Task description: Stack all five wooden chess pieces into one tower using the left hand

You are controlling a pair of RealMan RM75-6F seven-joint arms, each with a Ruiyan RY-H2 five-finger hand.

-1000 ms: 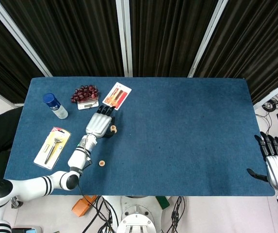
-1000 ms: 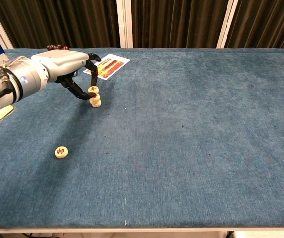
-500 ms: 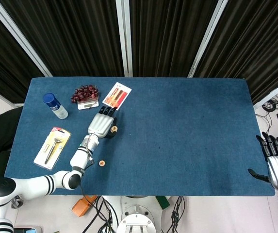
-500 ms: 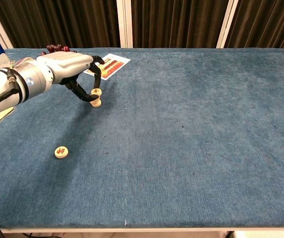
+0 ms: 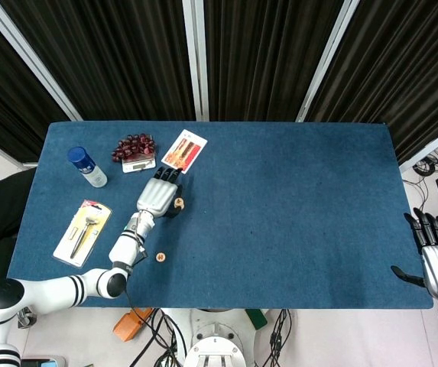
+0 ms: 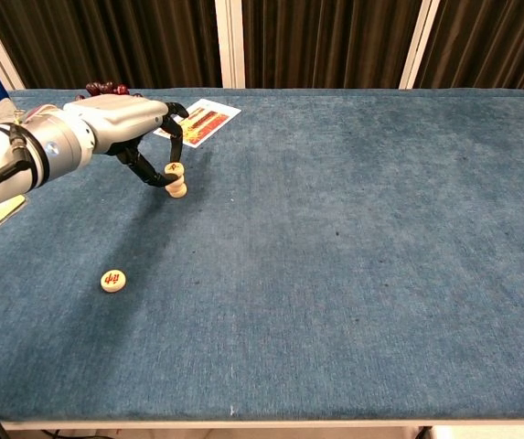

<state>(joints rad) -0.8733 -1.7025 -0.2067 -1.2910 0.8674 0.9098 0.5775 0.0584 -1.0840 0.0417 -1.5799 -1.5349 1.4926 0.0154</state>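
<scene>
Nearest the robot, a single wooden chess piece (image 6: 112, 280) lay flat on the blue table (image 6: 353, 274), red mark up, well apart from the others. It had not moved over the last second.

Further in, the tower (image 6: 176, 181) of stacked wooden pieces stood upright on the cloth, near the printed card (image 6: 199, 121). How many discs it held could not be counted from either view.

The left hand (image 6: 129, 123) hung over the tower with its dark fingers (image 6: 172, 137) curled down around the top piece. A second ago the hand sat a little higher and the fingertips pinched the stack; half a second ago it had come down slightly. At this moment the fingertips were at the top disc, thumb low on the near side, but whether they gripped it or merely touched it could not be told. The tower itself stayed in place throughout.

The right hand (image 5: 437, 256) rested off the table's right edge, fingers straight and apart, holding nothing; it had slipped slightly lower in the head view than a second before.

Along the far left: a packaged tool (image 5: 82, 232), a blue-capped bottle (image 5: 86, 166), and dark grapes (image 5: 132, 144) on a small scale (image 5: 139, 163), all unmoved.
</scene>
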